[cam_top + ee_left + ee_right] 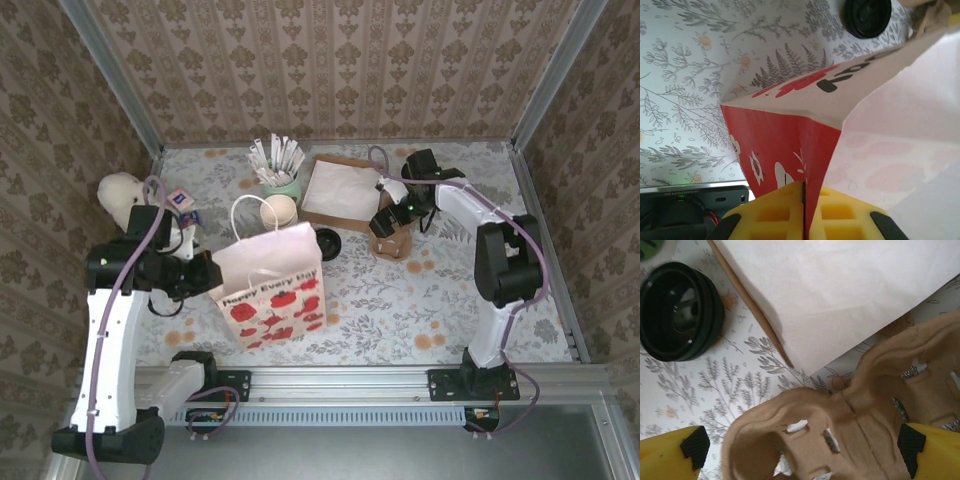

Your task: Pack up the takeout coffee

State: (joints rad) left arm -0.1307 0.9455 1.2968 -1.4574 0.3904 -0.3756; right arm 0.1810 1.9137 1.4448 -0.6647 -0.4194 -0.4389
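At the table's front, the red-printed paper bag is clamped by the left gripper; a brown pulp carrier is likely grasped next by the parted right gripper.

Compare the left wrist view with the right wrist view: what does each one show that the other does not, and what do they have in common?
Left wrist view, beyond the shared things: the left pincer shut on the edge of the red-printed paper bag.
Right wrist view, beyond the shared things: the open right pincer above a brown cup carrier, and white napkins on a wooden tray.
Shared: the round black lid and the flowered table cover.
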